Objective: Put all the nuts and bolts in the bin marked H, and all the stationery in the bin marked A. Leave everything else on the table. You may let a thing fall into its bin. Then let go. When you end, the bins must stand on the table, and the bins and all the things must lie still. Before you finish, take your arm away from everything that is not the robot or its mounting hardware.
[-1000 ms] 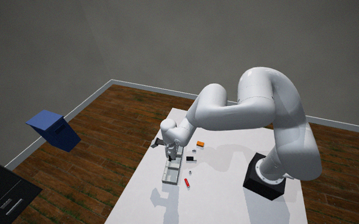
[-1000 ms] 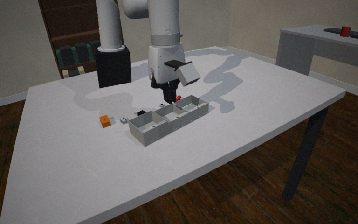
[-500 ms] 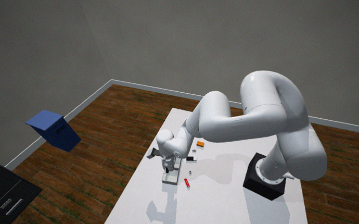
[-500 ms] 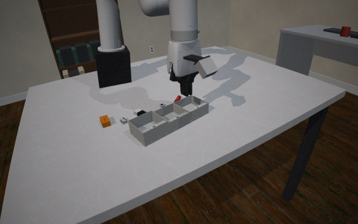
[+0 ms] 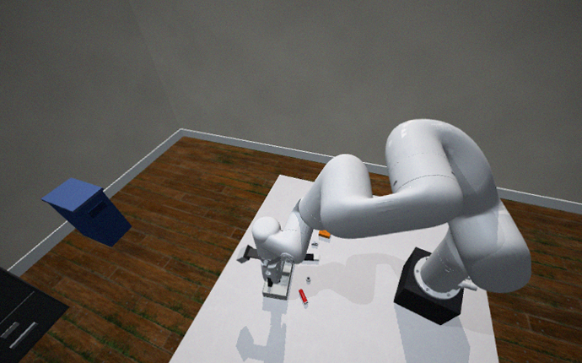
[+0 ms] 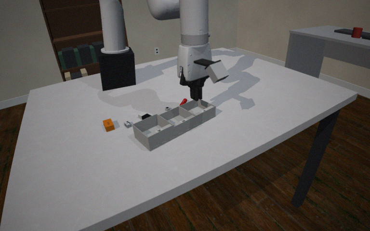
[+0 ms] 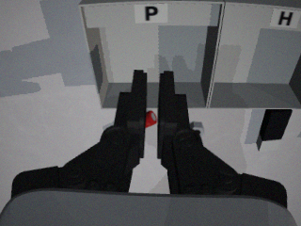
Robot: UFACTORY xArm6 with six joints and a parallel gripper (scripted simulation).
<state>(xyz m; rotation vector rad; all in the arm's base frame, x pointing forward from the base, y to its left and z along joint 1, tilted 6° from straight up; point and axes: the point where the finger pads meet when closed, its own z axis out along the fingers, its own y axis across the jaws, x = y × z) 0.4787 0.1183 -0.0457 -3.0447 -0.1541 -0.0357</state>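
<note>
A grey row of three bins point(image 6: 174, 134) point(image 5: 276, 293) point(image 7: 216, 44) stands mid-table; the wrist view shows the labels P point(image 7: 150, 13) and H point(image 7: 285, 19). My gripper point(image 6: 195, 96) point(image 5: 270, 282) point(image 7: 152, 90) is slightly open and empty. It hangs above the P end of the bins, near a small red item point(image 6: 183, 101) point(image 5: 302, 295) point(image 7: 150, 119) that lies on the table. A small grey nut point(image 6: 167, 108) point(image 5: 309, 279) and a black-and-white item point(image 6: 144, 116) point(image 7: 273, 127) lie behind the bins. A small grey bolt point(image 6: 127, 124) and an orange block point(image 6: 108, 124) point(image 5: 324, 233) lie further along.
The arm's black base point(image 6: 116, 69) point(image 5: 426, 287) stands at the back of the white table point(image 6: 245, 109). A second table point(image 6: 322, 40) with a red cup stands off to the right.
</note>
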